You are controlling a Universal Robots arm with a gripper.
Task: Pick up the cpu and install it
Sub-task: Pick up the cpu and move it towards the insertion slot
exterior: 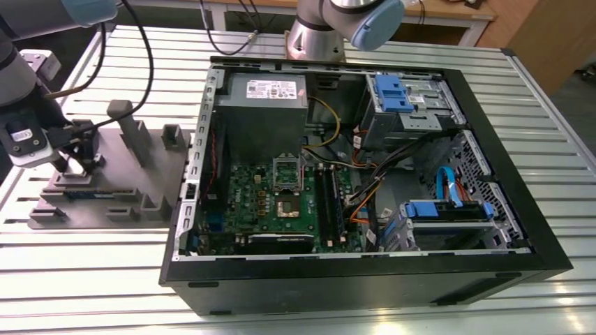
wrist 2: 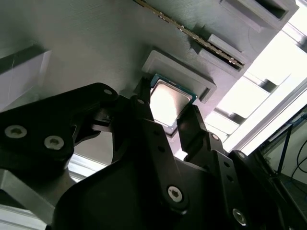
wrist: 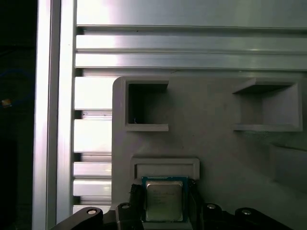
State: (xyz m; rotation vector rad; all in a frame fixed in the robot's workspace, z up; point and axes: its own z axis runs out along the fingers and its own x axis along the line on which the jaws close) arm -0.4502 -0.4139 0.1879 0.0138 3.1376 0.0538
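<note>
Exterior view's left is where the arm (exterior: 21,77) works. Its pincer (exterior: 77,163) hangs low over the grey fixture (exterior: 125,202), which lies on the slatted tabletop (exterior: 102,279) just beside the open case (exterior: 373,273). Black cables loop from the arm over the fixture's upright posts.

Inside the case I see the green board (exterior: 244,202) with its socket (exterior: 289,204) near the middle and two dark memory sticks (exterior: 326,199) just beside it toward the exterior view's right. A grey box (exterior: 265,105) sits at the far end, and blue drive cages (exterior: 403,91) stand at the far corner on the exterior view's right. The case is well apart from the pincer.

Both wrist views bring the cpu (wrist 2: 168,100) (wrist: 164,200) up close. It is a small square chip with a pale, shiny top and a green rim, at a raised square frame (wrist: 165,166) on the fixture. The black fingers (wrist 2: 144,122) stand one on each side of it, pressed against two opposite edges, so the pincer is clamped on the cpu. I cannot tell whether the chip rests in the frame or is already a little above it.

In the second wrist view, a long thin stick (wrist 2: 192,36) with a row of gold contacts lies in a slot of the fixture near the cpu. In the first wrist view, two square open-sided holders stand up from the fixture beyond the frame.
</note>
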